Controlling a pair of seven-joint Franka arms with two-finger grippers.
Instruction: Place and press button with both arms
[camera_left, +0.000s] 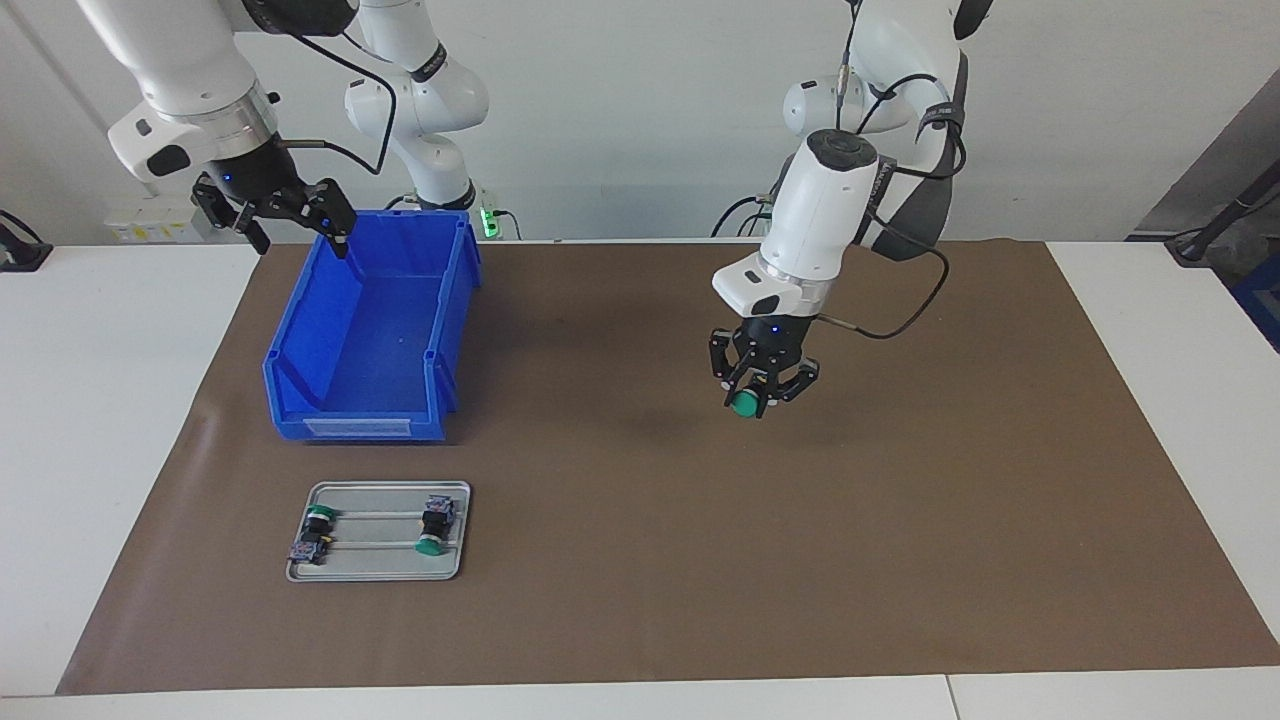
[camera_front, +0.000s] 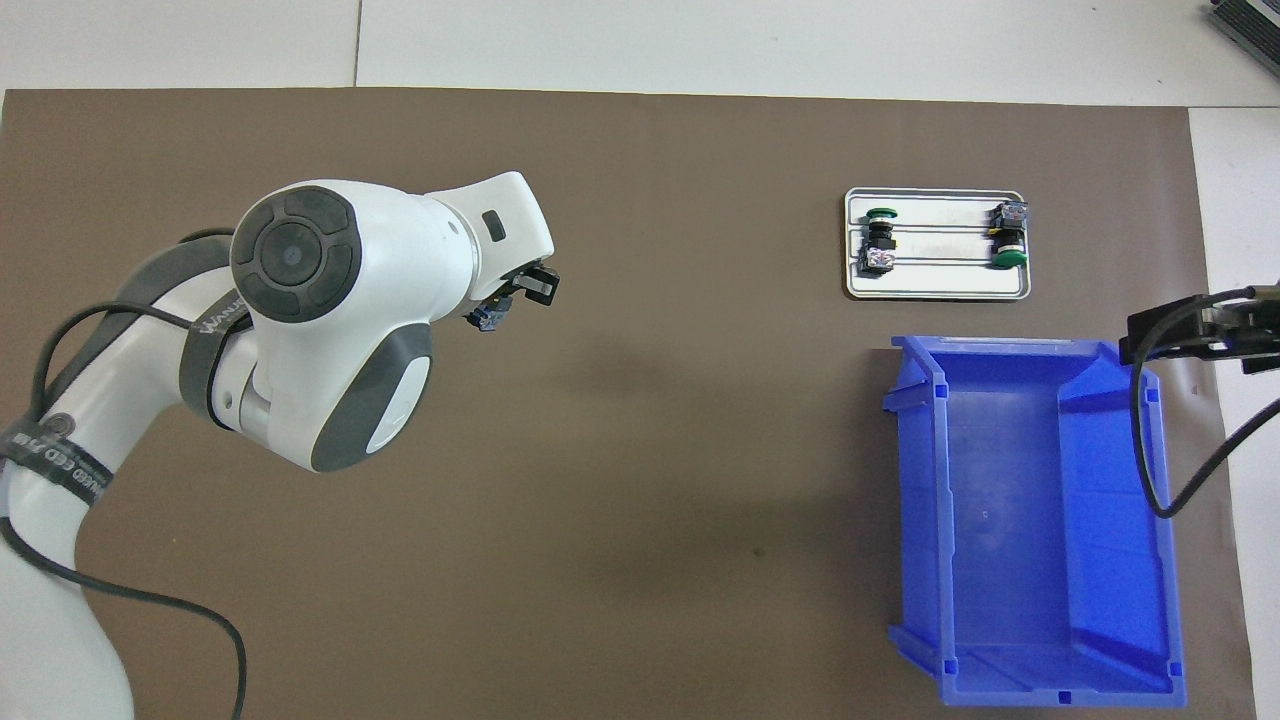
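The button (camera_left: 744, 404), green cap pointing down and toward the camera, hangs above the brown mat (camera_left: 640, 560) in my left gripper (camera_left: 757, 400), which is shut on its barrel. From overhead the left arm covers most of that gripper (camera_front: 515, 300); only the button's blue-grey base (camera_front: 490, 318) peeks out. My right gripper (camera_left: 300, 235) hangs open and holds nothing, over the edge of the blue bin (camera_left: 455, 290) at the right arm's end of the table. In the overhead view only part of the right gripper (camera_front: 1190, 335) shows, at the frame edge.
A small metal tray (camera_left: 380, 487) lies on the mat, farther from the robots than the bin (camera_front: 915, 500). Two green-capped switches (camera_left: 318, 533) (camera_left: 434, 522) lie on that tray (camera_front: 935, 292). The bin holds nothing. White table surface borders the mat.
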